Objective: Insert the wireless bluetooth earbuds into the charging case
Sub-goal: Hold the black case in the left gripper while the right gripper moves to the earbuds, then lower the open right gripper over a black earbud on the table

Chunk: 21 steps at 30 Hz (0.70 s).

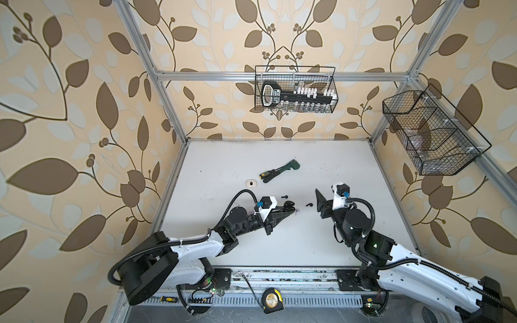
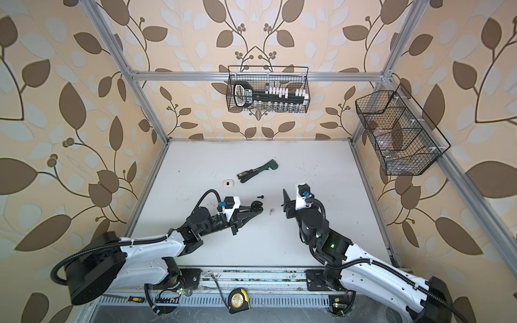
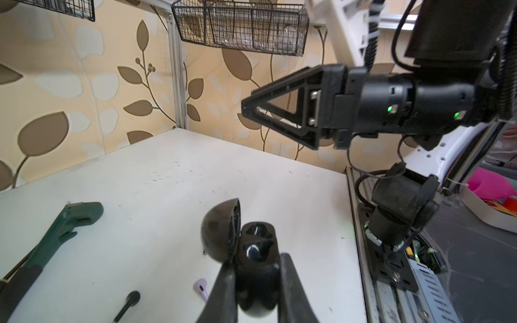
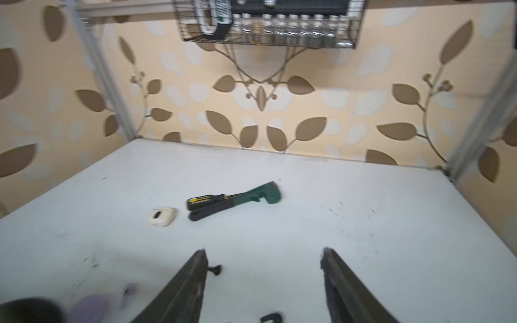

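One black earbud [image 1: 285, 196] flat, long axis left-right; left fingers [image 3: 221, 296] clamp open black case [image 3: 257, 251]; right fingers [image 4: 187, 288] apart, empty.

Both top views look steeply down from high above the front edge of the table [image 1: 293, 240], facing the back wall [image 1: 223, 112]; they cover the whole workspace and overlap almost fully. The left wrist camera sits close behind the left gripper [image 3: 254, 260] and the black charging case [image 3: 221, 229] in it, facing across the table toward the right gripper [image 3: 246, 107]. The right wrist camera faces the back wall, low over the table. Both wrist views share the green wrench [image 3: 70, 221].
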Tool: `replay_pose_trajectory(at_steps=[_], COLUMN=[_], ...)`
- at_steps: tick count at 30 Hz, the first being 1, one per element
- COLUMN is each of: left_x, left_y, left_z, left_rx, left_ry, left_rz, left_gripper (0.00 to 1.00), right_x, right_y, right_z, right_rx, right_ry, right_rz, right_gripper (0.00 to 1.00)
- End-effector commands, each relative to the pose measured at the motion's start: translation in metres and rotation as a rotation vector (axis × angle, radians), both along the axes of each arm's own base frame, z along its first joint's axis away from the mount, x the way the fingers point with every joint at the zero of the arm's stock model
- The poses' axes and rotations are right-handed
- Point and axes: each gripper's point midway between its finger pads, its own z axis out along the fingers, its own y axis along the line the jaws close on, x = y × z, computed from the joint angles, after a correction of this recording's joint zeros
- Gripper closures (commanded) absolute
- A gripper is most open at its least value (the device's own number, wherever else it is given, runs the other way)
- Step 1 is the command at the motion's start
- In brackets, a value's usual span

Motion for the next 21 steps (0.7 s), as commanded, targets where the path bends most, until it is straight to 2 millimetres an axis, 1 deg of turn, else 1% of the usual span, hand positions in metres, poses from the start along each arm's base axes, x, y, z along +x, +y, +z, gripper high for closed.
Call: replay_pose_trajectory(at_steps=[1, 2, 3, 5, 7, 13, 16, 21], left_x=[0.003, 0.008, 0.011, 0.003, 0.004, 0.002, 0.004, 0.000], left_y=[0.006, 0.010, 0.009, 0.005, 0.005, 0.008, 0.005, 0.003], left_z=[0.032, 0.025, 0.022, 0.019, 0.020, 0.022, 0.020, 0.022], left_rx=[-0.149, -0.150, -0.146, -0.130, -0.128, -0.119, -0.107, -0.110], left_ry=[-0.126, -0.115, -0.084, -0.116, -0.125, -0.156, -0.148, -0.157], left_rz=[-0.006, 0.028, 0.033, -0.014, -0.007, -0.005, -0.009, -0.033], left_gripper=[1.00, 1.00, 1.00, 1.00, 1.00, 1.00, 1.00, 1.00], right_x=[0.018, 0.024, 0.030, 0.039, 0.046, 0.060, 0.064, 0.065], right_y=[-0.022, -0.026, -0.029, -0.036, -0.037, -0.019, -0.012, -0.001], right_z=[-0.032, -0.042, -0.051, -0.072, -0.092, -0.142, -0.161, -0.179], right_rx=[0.188, 0.206, 0.222, 0.243, 0.247, 0.193, 0.174, 0.113], right_ry=[0.193, 0.255, 0.306, 0.416, 0.517, 0.743, 0.814, 0.868], right_rz=[-0.076, -0.073, -0.081, -0.099, -0.113, -0.084, -0.077, -0.076], right_gripper=[0.34, 0.35, 0.35, 0.34, 0.34, 0.35, 0.38, 0.38])
